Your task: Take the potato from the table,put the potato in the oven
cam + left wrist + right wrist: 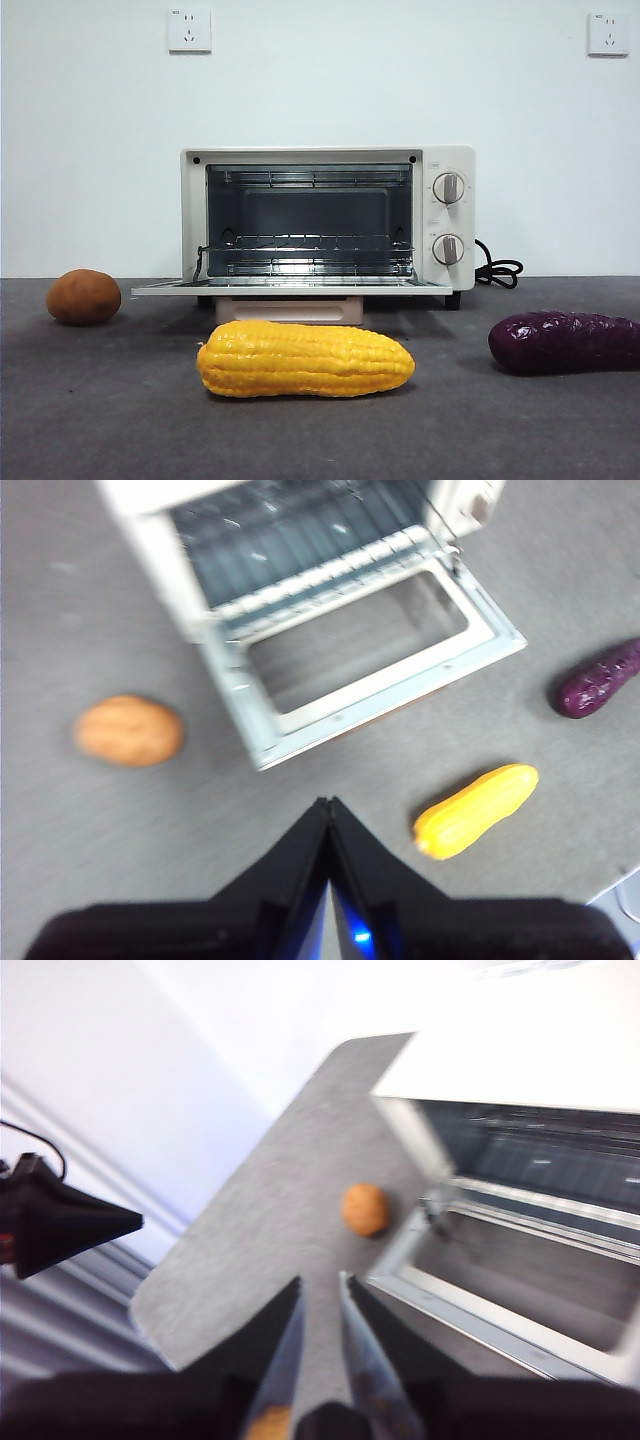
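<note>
Now potato (83, 297) beside oven (327, 222) door edge, left hand (328, 805) together, right hand (320, 1285) apart.

Brown-orange potato (84, 297), cream-white oven (328, 222), yellow corn (305, 359), dark purple vegetable (563, 342), speckled grey table (120, 420)

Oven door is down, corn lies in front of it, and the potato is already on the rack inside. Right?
Not quite. The front view shows the potato on the table, beside the oven, not inside. The door is down and the corn lies in front.
</note>
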`<state>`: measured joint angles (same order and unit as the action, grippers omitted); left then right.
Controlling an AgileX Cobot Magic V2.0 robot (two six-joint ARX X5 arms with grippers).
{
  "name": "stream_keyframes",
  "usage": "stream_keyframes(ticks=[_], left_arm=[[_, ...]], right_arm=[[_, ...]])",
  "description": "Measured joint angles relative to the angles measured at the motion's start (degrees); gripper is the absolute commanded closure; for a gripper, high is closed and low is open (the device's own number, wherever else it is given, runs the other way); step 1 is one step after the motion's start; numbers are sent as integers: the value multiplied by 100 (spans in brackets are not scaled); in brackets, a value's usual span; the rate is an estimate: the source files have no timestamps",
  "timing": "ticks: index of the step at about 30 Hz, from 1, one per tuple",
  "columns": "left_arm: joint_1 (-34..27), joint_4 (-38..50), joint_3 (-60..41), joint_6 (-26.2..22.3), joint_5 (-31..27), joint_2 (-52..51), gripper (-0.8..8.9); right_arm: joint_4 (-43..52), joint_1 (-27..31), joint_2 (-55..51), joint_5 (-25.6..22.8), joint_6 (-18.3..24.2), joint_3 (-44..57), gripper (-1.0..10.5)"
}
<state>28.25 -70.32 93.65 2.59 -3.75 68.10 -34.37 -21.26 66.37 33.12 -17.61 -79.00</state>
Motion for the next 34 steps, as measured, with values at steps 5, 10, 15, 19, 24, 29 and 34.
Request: stream_keyframes(ticks=[5, 10, 15, 19, 24, 29, 34], left_arm=[[0, -420, 0, 33, -428, -717, 820], [0, -546, 0, 168, -636, -1375, 820], [0, -546, 0, 420, -647, -1958, 820], [0, -546, 0, 614, -667, -2450, 820], [0, -549, 0, 717, -664, -2828, 820], [-2, -551, 0, 758, -564, -3115, 819], [0, -551, 0, 870, -35, -3222, 820]], right_arm=[[-101, -769, 1108, -164, -118, -789, 697], [-269, -1279, 2400, -234, -57, -2050, 529], [-693, -1631, 3663, -442, 120, -3506, 432], [-986, -1840, 4583, -472, 201, -4605, 432], [-1110, -2074, 5377, -682, 264, -5619, 432], [-1189, -2243, 5923, -907, 352, -6227, 432], [-1014, -2391, 6448, -1338, 498, -6380, 432]])
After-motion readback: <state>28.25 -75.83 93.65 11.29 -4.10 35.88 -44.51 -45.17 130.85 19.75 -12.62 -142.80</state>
